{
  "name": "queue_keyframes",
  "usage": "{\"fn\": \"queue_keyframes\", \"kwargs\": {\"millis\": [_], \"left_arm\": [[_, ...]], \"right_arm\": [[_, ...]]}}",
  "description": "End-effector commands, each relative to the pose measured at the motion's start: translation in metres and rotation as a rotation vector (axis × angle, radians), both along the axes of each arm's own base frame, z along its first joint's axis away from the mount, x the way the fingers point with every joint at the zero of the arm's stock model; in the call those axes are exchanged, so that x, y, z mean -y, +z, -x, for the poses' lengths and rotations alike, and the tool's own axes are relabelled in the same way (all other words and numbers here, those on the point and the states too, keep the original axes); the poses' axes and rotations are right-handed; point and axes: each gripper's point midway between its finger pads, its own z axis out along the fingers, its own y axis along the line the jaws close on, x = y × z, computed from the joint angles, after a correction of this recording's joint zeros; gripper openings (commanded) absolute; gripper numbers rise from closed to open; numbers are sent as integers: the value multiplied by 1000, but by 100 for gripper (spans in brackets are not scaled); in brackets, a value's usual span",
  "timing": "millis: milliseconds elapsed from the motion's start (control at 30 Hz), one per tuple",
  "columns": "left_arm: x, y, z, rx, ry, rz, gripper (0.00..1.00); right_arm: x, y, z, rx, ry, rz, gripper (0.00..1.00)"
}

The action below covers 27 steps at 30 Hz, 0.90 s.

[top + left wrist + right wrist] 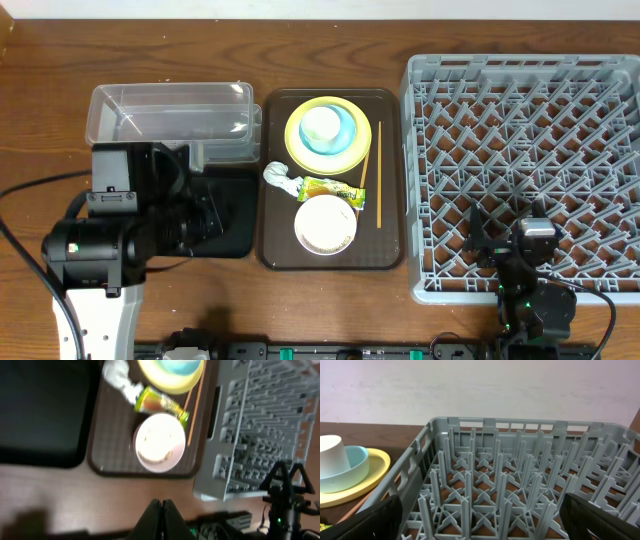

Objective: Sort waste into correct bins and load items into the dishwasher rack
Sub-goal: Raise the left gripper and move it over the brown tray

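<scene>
The dishwasher rack (525,160) stands at the right. The brown serving tray (272,235) holds the yellow plate (298,150), with the light blue bowl (340,135) and the white cup (320,124) on it. The tray also holds the crumpled napkin (281,180), the yellow-green wrapper (334,190), the white bowl (325,225) with rice scraps, and two chopsticks (379,172). The clear tub (170,110) and the black tray (232,215) lie at the left. My left gripper (161,510) is shut and empty above the table. My right gripper (485,520) is open and empty over the rack's near edge (495,480).
My left arm (120,215) covers part of the black tray. In the left wrist view the white bowl (159,442), the wrapper (162,404) and the napkin (120,375) lie ahead. The right wrist view shows the plate (375,472) left of the rack.
</scene>
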Motion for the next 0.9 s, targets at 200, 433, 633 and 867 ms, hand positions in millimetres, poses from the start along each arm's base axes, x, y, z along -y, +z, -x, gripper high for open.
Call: {"fn": "queue_keyframes", "kwargs": {"millis": [200,433,633,867], "left_arm": [[3,-17,37,-182,3,18,6],[8,-41,59,-290,-20,17,6],[23,-70,68,-354,-70,11,6],[46,-102,44,-307,-23,-13,6]], "right_arm": [[1,0,0,2,-3,-11,99],[1,0,0,2,-3,-11,99],[1,0,0,2,-3,-11,99],[1,0,0,2,-3,-11,99]]}}
